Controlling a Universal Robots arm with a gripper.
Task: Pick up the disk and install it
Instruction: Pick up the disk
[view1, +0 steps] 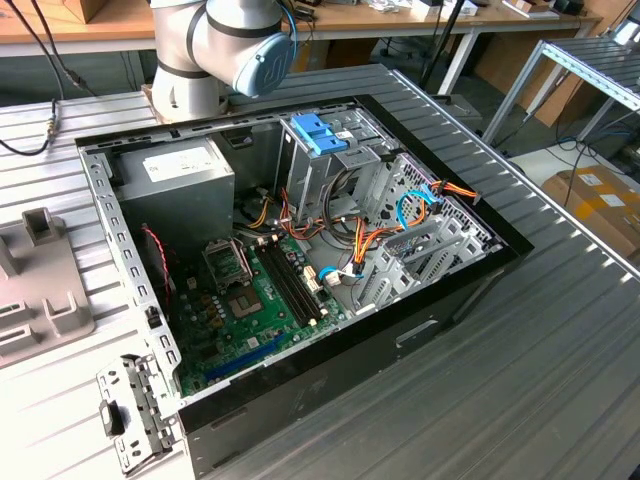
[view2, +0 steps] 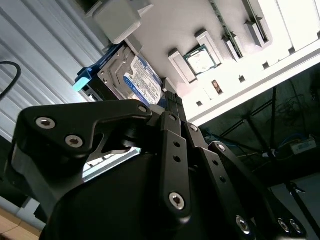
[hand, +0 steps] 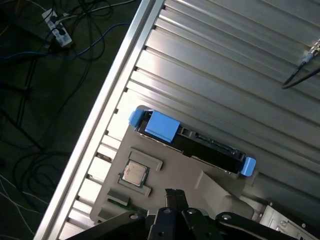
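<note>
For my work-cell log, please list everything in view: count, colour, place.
disk: one, silver-grey with blue rails, on edge in the holder
holder: one, light grey, on the table
processor chip: one, silver, in a holder pocket
table: one, grey ribbed metal, under everything
computer case: one, black, open, on the table
motherboard: one, green, case floor
power supply: one, grey, case corner near the arm
latch piece: one, light blue, inside the case
cables: several, orange, yellow, blue, inside the case
bracket: one, silver, beside the case
cardboard box: one, brown, exterior view's right
arm: one, silver and blue, beside the case
gripper: one, black, above the holder near the disk
</note>
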